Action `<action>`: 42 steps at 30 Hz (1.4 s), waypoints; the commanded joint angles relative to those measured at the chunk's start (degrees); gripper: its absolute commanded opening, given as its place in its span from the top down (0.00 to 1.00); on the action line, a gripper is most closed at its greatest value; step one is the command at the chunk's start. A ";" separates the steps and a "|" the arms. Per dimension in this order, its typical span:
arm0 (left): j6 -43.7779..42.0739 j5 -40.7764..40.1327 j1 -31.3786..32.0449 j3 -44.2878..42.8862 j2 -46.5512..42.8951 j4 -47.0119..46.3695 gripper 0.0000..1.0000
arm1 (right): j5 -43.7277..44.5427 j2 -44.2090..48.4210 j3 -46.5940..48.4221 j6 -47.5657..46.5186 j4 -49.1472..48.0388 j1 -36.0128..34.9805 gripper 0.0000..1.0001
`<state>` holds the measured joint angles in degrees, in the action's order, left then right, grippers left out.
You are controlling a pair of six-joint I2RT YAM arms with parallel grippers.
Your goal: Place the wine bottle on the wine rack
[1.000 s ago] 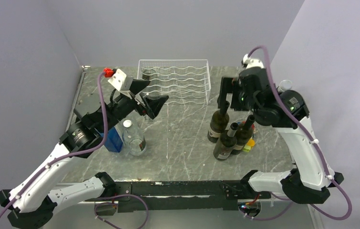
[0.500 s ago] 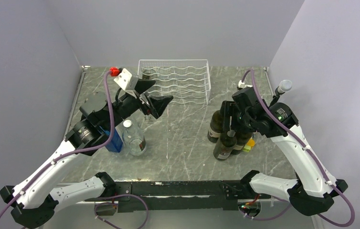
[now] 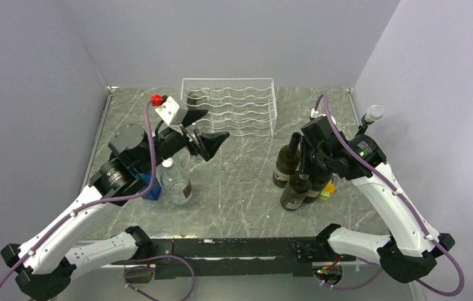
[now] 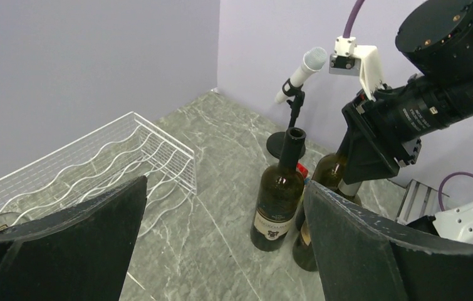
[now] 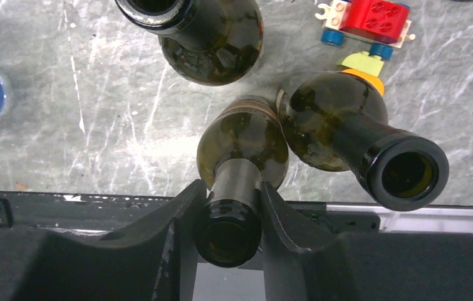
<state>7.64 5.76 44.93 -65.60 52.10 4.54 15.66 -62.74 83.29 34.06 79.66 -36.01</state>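
Note:
Three dark wine bottles stand together at the right of the table. My right gripper (image 3: 306,164) (image 5: 233,194) has come down over the nearest wine bottle (image 3: 296,189) (image 5: 243,141) and is shut on its neck, fingers pressed against both sides just below the lip. That bottle still stands upright on the table. The other two bottles (image 5: 212,37) (image 5: 346,125) stand close against it. The white wire wine rack (image 3: 228,106) (image 4: 96,157) sits at the back centre, with a dark bottle (image 3: 193,98) lying in its left cradle. My left gripper (image 3: 205,135) (image 4: 224,188) hovers open mid-table, holding nothing.
A clear plastic bottle (image 3: 175,182) and a blue box (image 3: 149,182) stand near the left arm. A microphone on a stand (image 3: 371,114) (image 4: 302,69) rises at the right wall. Small toy blocks (image 3: 327,190) (image 5: 368,15) lie beside the bottles.
My right arm dropped from above the bottles onto the nearest one, and its jaws went from wide open to shut on the neck. My left arm drifted slightly right.

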 commanded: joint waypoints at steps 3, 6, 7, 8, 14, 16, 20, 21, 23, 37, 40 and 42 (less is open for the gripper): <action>-1.44 4.41 -0.10 -1.29 1.23 -0.84 0.01 | 1.45 -1.79 4.51 -2.28 2.36 0.15 0.85; -1.42 6.38 -0.10 -0.98 1.79 -0.92 0.01 | 0.51 -2.56 8.06 -4.03 3.29 0.20 1.00; -1.28 7.35 -0.06 -0.78 2.11 -1.19 0.01 | -0.13 -3.01 9.96 -4.47 3.71 0.17 1.00; -1.16 8.43 -0.05 -0.66 2.50 -1.27 0.01 | -1.32 -3.88 12.03 -5.45 4.05 0.15 1.00; 0.02 22.80 -0.10 -0.84 6.39 -1.13 0.01 | -7.47 -8.88 24.77 -5.95 7.94 0.03 1.00; 1.52 25.55 -0.06 0.28 7.24 -2.43 0.01 | -9.52 -9.75 26.94 -6.02 8.12 -0.30 1.00; 4.56 26.86 -0.09 3.65 7.89 -6.64 0.01 | -16.54 -10.36 28.90 -5.50 4.63 -0.59 1.00; 5.09 27.49 -0.09 4.62 7.96 -7.79 0.01 | -18.19 -10.68 29.44 -4.90 3.74 -0.87 1.00; 5.16 28.88 0.07 6.82 8.65 -9.71 0.01 | -20.20 -12.05 31.14 -3.06 2.43 -2.52 1.00; 3.53 34.75 0.86 17.18 8.21 -12.04 0.01 | -24.76 -23.99 45.45 -1.37 -3.49 -12.24 1.00; 3.57 34.43 0.84 18.03 8.83 -11.68 0.01 | -25.84 -24.34 47.52 -1.39 -3.51 -12.24 1.00; 3.73 34.40 0.86 18.75 9.11 -12.38 0.01 | -26.51 -23.84 47.87 -1.30 -4.23 -12.24 1.00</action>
<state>11.35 37.78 45.50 -47.86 61.69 -4.34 -6.79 -88.64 126.21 30.92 83.18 -48.16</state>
